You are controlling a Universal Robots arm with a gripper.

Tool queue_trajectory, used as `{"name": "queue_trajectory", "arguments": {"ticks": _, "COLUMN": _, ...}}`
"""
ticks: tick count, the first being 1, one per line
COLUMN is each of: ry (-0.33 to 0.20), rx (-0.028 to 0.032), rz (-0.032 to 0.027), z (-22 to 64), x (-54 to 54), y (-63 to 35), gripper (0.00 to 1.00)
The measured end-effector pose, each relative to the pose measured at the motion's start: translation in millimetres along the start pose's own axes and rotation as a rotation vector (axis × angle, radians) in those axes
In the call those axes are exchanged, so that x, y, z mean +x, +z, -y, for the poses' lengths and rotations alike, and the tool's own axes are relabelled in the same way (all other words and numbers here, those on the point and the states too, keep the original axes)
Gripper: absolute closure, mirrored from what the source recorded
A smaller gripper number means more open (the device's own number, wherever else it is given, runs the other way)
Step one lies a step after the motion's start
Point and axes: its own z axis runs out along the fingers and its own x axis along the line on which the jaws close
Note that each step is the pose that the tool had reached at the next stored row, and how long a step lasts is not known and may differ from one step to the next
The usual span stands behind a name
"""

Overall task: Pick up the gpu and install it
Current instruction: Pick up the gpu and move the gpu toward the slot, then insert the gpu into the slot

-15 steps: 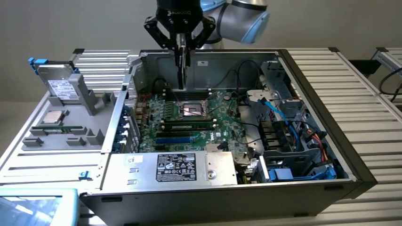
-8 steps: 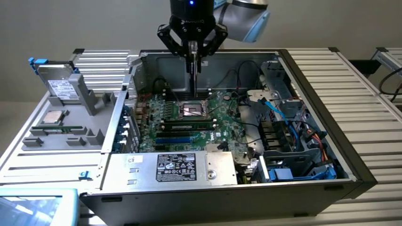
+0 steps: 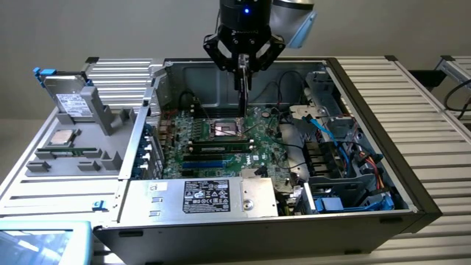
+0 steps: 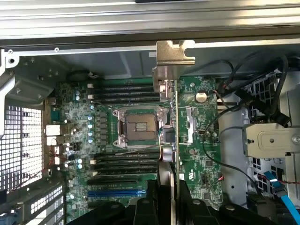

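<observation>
One arm over the open black and silver computer case [image 3: 368, 110], and its black end effector [image 3: 244, 65] is closed right down on the gpu [image 3: 243, 88], a thin flat green circuit card. It pinches the card by its upper edge, and the card hangs upright and edge-on to the exterior view.

The card's lower end sits just beyond the square silver processor socket [image 3: 225, 130] on the green motherboard [image 3: 220, 146]. I can't tell whether it touches the board.

From the wrist, the card is a thin line running close beside that socket [image 4: 140, 126]. Its narrow silver metal bracket [image 4: 174, 58] is at the far end, past the socket and towards the case wall. The black fingers [image 4: 154, 201] press on either face of the card at the near end.

Well away from the socket, outside the case on the exterior view's left, a grey moulded tray [image 3: 74, 160] lies on the ribbed metal counter [image 3: 434, 110]. A boxy silver drive with a white label [image 3: 74, 102] stands at the tray's far end.
</observation>
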Motion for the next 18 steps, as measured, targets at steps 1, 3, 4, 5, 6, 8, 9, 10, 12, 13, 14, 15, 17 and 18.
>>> {"name": "queue_trajectory", "arguments": {"ticks": 1, "ry": 0.000, "rx": -0.0002, "rz": 0.0001, "z": 0.3, "x": -0.8, "y": 0.1, "gripper": 0.72}}
{"name": "queue_trajectory", "arguments": {"ticks": 3, "ry": 0.000, "rx": -0.0001, "rz": 0.0001, "z": 0.3, "x": -0.8, "y": 0.1, "gripper": 0.72}}
{"name": "queue_trajectory", "arguments": {"ticks": 4, "ry": 0.000, "rx": -0.0002, "rz": 0.0001, "z": 0.3, "x": -0.8, "y": 0.1, "gripper": 0.72}}
{"name": "queue_trajectory", "arguments": {"ticks": 5, "ry": 0.000, "rx": -0.0002, "rz": 0.0001, "z": 0.3, "x": -0.8, "y": 0.1, "gripper": 0.72}}
{"name": "queue_trajectory", "arguments": {"ticks": 6, "ry": 0.000, "rx": -0.0002, "rz": 0.0001, "z": 0.3, "x": -0.8, "y": 0.1, "gripper": 0.72}}
{"name": "queue_trajectory", "arguments": {"ticks": 8, "ry": 0.000, "rx": -0.0002, "rz": 0.0001, "z": 0.3, "x": -0.8, "y": 0.1, "gripper": 0.72}}
{"name": "queue_trajectory", "arguments": {"ticks": 9, "ry": 0.000, "rx": -0.0003, "rz": 0.0001, "z": 0.3, "x": -0.8, "y": 0.2, "gripper": 0.72}}
{"name": "queue_trajectory", "arguments": {"ticks": 10, "ry": 0.000, "rx": -0.0003, "rz": 0.0001, "z": 0.3, "x": -0.8, "y": 0.2, "gripper": 0.72}}
{"name": "queue_trajectory", "arguments": {"ticks": 12, "ry": -0.012, "rx": -0.0006, "rz": -0.0006, "z": 0.3, "x": -0.8, "y": 0.2, "gripper": 0.72}}
{"name": "queue_trajectory", "arguments": {"ticks": 13, "ry": -0.030, "rx": -0.0011, "rz": -0.0017, "z": 0.3, "x": -0.8, "y": 0.2, "gripper": 0.72}}
{"name": "queue_trajectory", "arguments": {"ticks": 14, "ry": -0.049, "rx": -0.0017, "rz": -0.0028, "z": 0.3, "x": -0.8, "y": 0.2, "gripper": 0.72}}
{"name": "queue_trajectory", "arguments": {"ticks": 15, "ry": -0.067, "rx": -0.0021, "rz": -0.0040, "z": 0.3, "x": -0.8, "y": 0.2, "gripper": 0.72}}
{"name": "queue_trajectory", "arguments": {"ticks": 17, "ry": -0.103, "rx": -0.0029, "rz": -0.0063, "z": 0.3, "x": -0.8, "y": 0.2, "gripper": 0.72}}
{"name": "queue_trajectory", "arguments": {"ticks": 18, "ry": -0.121, "rx": -0.0033, "rz": -0.0074, "z": 0.3, "x": -0.8, "y": 0.2, "gripper": 0.72}}
